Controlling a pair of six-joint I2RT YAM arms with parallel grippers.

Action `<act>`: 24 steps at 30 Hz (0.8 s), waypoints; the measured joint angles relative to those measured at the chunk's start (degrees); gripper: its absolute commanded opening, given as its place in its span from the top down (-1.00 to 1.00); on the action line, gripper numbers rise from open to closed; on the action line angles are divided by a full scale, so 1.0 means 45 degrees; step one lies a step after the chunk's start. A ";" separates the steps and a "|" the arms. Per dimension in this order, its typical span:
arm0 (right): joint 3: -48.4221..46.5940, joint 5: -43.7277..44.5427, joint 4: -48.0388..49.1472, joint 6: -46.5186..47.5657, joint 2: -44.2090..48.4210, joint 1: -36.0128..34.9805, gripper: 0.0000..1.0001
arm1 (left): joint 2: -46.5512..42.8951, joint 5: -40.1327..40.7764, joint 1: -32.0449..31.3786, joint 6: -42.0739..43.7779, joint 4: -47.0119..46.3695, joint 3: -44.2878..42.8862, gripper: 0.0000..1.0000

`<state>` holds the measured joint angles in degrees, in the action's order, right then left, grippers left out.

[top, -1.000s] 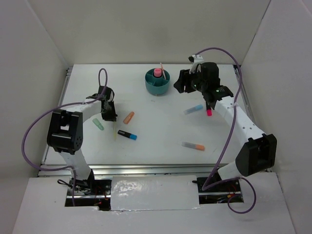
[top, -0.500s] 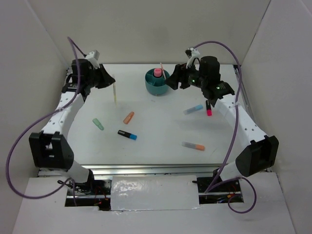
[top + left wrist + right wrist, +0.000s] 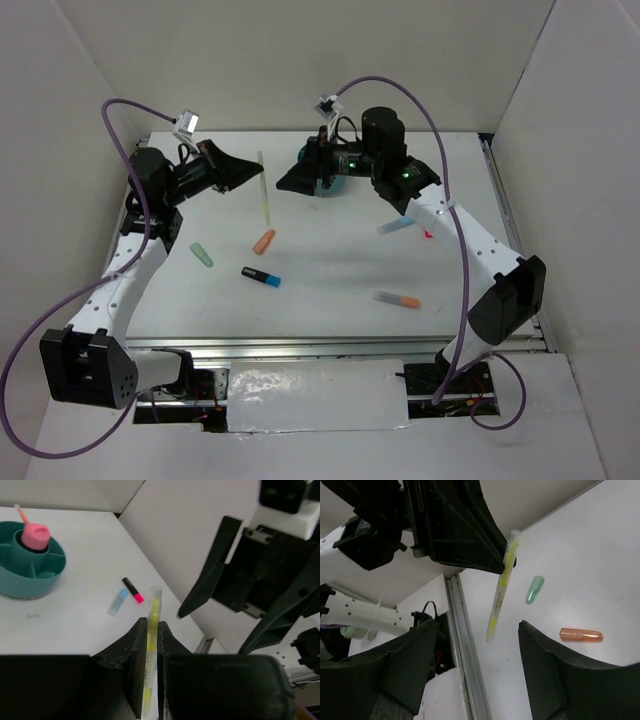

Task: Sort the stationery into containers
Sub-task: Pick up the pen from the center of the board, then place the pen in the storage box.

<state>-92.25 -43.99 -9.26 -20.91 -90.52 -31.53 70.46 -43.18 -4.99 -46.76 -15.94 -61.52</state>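
Top view: the left gripper (image 3: pixel 250 172) is raised over the far left part of the table (image 3: pixel 330 320), its fingers clamped on a yellow pen (image 3: pixel 265 195) that hangs down from them, clear of the surface. The right gripper (image 3: pixel 290 182) reaches left in front of the teal organizer cup (image 3: pixel 336 184), which stands at the middle of the far edge and is largely hidden behind it. Its fingers are spread and hold nothing. On the white table lie an orange stub (image 3: pixel 264 241), a mint green stub (image 3: pixel 202 254) toward the left edge, a black and blue marker (image 3: pixel 261 276), a grey and orange marker (image 3: pixel 397 298) nearer the front, and a light blue marker (image 3: pixel 397 225) toward the right edge. White walls enclose the table on three sides, a metal rail (image 3: pixel 330 346) runs along its near edge, and purple cables (image 3: pixel 60 270) loop from both arms.

Left wrist view: the two black fingers (image 3: pixel 132 650) press together on the yellow pen. The cup shows a pink-capped piece (image 3: pixel 35 535) in its centre well. A black and pink marker (image 3: pixel 133 590) lies just beside the light blue one. The right gripper's parted fingers fill the right side.

Right wrist view: its own fingers (image 3: pixel 410 665) stand wide apart with nothing between them. The pen, pinched near its top, is tilted above the table, with the mint and orange stubs lying beyond it.
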 measured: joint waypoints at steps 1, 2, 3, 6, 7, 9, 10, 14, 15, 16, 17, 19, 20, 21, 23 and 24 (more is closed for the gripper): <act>-0.0005 -0.0087 0.0010 -0.0029 -0.0102 -0.0165 -0.43 | 0.0000 -0.0092 -0.0049 -0.0126 -0.0219 0.0000 1.00; -0.0005 -0.0131 0.0005 -0.0039 -0.0219 -0.0335 -0.39 | 0.0000 -0.0160 -0.0117 -0.0340 -0.0427 0.0000 1.00; -0.0005 -0.0185 0.0010 -0.0024 -0.0350 -0.0461 -0.36 | 0.0000 -0.0219 -0.0180 -0.0461 -0.0597 0.0000 1.00; -0.0005 -0.0214 0.0000 0.0005 -0.0636 -0.0729 -0.23 | 0.0000 -0.0398 -0.0398 -0.0918 -0.0903 0.0000 1.00; -0.0005 -0.0209 -0.0029 0.0049 -0.0714 -0.0797 -0.15 | 0.0000 -0.0452 -0.0471 -0.1010 -0.0976 0.0000 1.00; -0.0005 -0.0209 -0.0053 0.0107 -0.0821 -0.0874 -0.08 | 0.0000 -0.0471 -0.0622 -0.1039 -0.1054 0.0000 1.00; -0.0005 -0.0204 -0.0058 0.0131 -0.0840 -0.0879 -0.05 | 0.0000 -0.0476 -0.0685 -0.1044 -0.1059 0.0000 1.00; -0.0107 -0.0189 -0.0053 0.0223 -0.0903 -0.0879 0.11 | 0.0000 -0.0476 -0.1010 -0.1015 -0.1039 0.0000 1.00; -0.0180 -0.0189 -0.0044 0.0233 -0.0952 -0.0879 0.17 | 0.0000 -0.0476 -0.1103 -0.0991 -0.1025 -0.0005 1.00; -0.0253 -0.0189 -0.0039 0.0228 -0.0996 -0.0879 0.36 | 0.0000 -0.0471 -0.1209 -0.0967 -0.0986 -0.0019 1.00; -0.0287 -0.0175 -0.0024 0.0253 -0.1030 -0.0879 0.46 | 0.0000 -0.0471 -0.1321 -0.0923 -0.0928 -0.0029 1.00; -0.0296 -0.0228 -0.0102 0.0321 -0.1039 -0.0879 0.77 | 0.0000 -0.0345 -0.1428 -0.0763 -0.0787 -0.0068 0.54; -0.0296 -0.0131 -0.0185 0.0316 -0.1039 -0.0865 0.84 | 0.0000 -0.0355 -0.1409 -0.0641 -0.0714 -0.0107 0.35; -0.0311 -0.0146 -0.0160 0.0325 -0.1059 -0.0835 0.91 | -0.0029 -0.0253 -0.1404 -0.0510 -0.0602 -0.0170 0.14; -0.0311 -0.0097 -0.0223 0.0500 -0.1064 -0.0811 1.00 | -0.0024 -0.0015 -0.1404 -0.0146 -0.0029 -0.0427 -0.47; -0.0311 -0.0019 -0.0228 0.0612 -0.1064 -0.0729 1.00 | -0.0024 0.0107 -0.1384 0.0078 0.0311 -0.0578 -0.57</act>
<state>-93.65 -44.07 -10.28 -18.15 -95.31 -34.81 70.35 -42.70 -11.22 -46.41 -14.55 -64.12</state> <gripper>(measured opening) 0.053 0.686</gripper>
